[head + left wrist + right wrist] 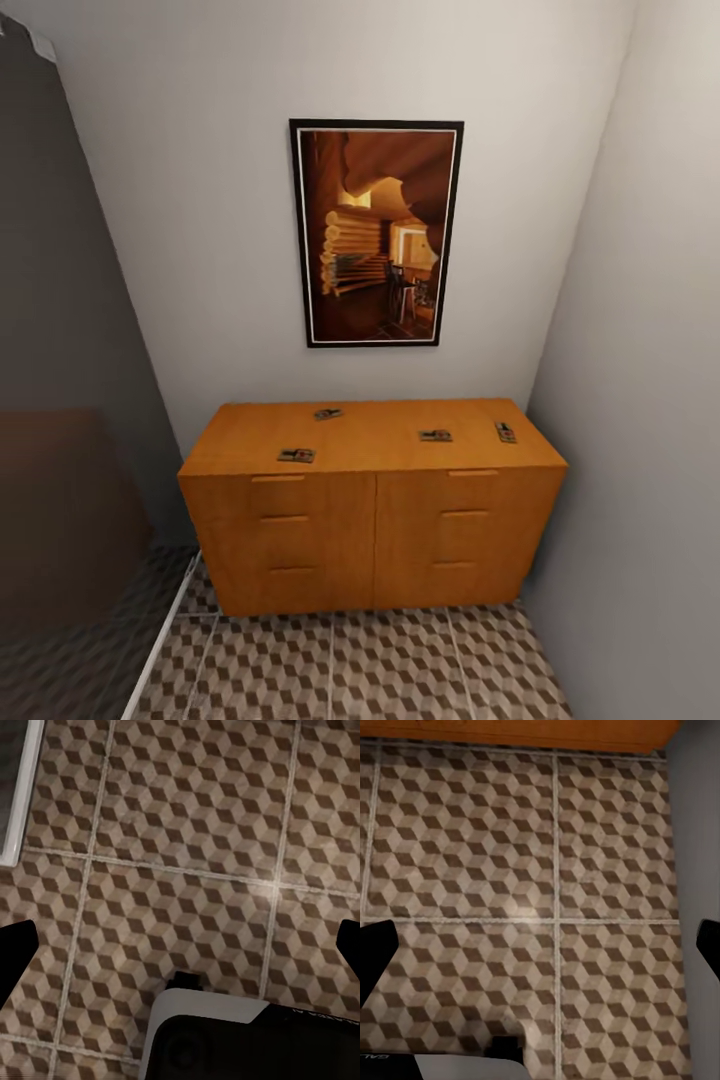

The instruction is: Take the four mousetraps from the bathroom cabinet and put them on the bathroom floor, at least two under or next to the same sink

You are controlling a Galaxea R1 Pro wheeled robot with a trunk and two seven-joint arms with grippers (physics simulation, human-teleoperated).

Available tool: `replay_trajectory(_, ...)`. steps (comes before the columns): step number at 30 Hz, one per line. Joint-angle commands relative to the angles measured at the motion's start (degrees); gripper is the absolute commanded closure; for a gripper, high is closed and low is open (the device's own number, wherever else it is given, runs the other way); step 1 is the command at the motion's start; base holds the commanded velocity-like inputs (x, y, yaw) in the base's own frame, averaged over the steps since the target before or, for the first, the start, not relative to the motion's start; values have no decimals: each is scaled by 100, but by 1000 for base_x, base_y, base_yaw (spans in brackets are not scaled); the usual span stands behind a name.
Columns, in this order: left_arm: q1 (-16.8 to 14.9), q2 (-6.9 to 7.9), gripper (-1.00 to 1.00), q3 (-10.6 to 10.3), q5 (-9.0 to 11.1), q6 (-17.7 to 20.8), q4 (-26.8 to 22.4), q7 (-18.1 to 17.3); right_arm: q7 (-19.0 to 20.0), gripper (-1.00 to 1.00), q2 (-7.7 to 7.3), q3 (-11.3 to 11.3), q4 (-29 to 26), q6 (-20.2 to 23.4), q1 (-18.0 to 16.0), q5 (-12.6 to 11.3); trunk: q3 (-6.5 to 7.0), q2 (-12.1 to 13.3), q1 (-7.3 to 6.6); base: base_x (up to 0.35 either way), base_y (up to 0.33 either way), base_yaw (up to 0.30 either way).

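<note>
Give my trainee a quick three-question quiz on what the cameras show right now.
1. How many mousetraps lie on the cabinet top?
2. True or false: a mousetrap already lies on the bathroom floor.
3. What hangs on the wall above the cabinet: A mirror, B framed picture, C shelf?

Key:
1. Four.
2. False.
3. B, the framed picture.
</note>
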Motion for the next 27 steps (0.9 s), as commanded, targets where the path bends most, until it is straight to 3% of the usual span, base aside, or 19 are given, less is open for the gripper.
replay_trajectory(1,-6,-6,-100,22,-1,-18,3,0,-1,-100,-2,-1,2,-15,-4,32,-13,-12,3,0,0,175)
replay_trajectory(27,-6,-6,-100,27,15,-27,3,-9,-1,-100,-2,-1,2,-15,-4,32,-13,-12,3,0,0,27)
